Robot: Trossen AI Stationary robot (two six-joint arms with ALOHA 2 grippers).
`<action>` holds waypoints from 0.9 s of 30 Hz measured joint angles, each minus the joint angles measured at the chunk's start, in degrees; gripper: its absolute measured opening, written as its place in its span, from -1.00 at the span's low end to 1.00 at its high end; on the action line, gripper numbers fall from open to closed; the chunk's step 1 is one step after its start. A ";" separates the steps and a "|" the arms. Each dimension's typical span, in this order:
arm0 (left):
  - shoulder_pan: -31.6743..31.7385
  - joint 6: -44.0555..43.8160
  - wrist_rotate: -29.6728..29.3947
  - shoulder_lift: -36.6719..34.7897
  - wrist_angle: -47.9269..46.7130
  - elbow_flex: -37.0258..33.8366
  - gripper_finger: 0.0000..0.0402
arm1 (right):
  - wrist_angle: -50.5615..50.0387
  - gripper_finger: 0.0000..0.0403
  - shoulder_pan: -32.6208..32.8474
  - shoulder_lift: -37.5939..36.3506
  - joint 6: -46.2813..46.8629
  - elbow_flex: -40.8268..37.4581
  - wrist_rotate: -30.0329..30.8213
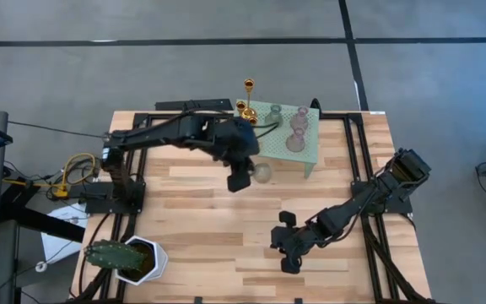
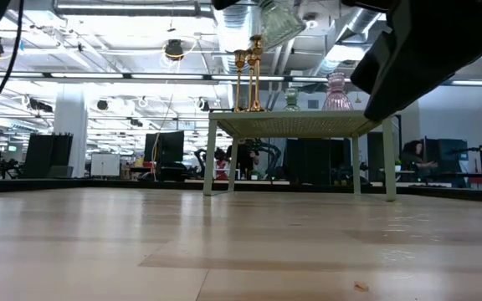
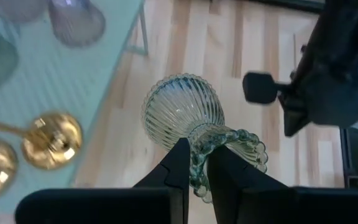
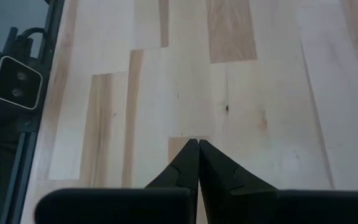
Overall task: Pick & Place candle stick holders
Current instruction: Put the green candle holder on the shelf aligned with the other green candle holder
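Light wood plank counter (image 1: pixel 218 228), black frame rails along both sides. Mint-green perforated stand (image 1: pixel 309 152) sits on legs at the far edge, right of centre. On the stand: three gold candle holders of differing heights, a green glass holder (image 1: pixel 275 111), two pinkish glass holders (image 1: pixel 297 133). White pot with green cactus (image 1: pixel 129 257) sits at the near left corner. Middle of the counter is bare wood.
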 joint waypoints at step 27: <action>-5.98 -3.11 -1.47 6.13 -13.90 2.79 -0.83 | -0.86 -1.00 -0.11 0.02 0.01 -0.01 0.02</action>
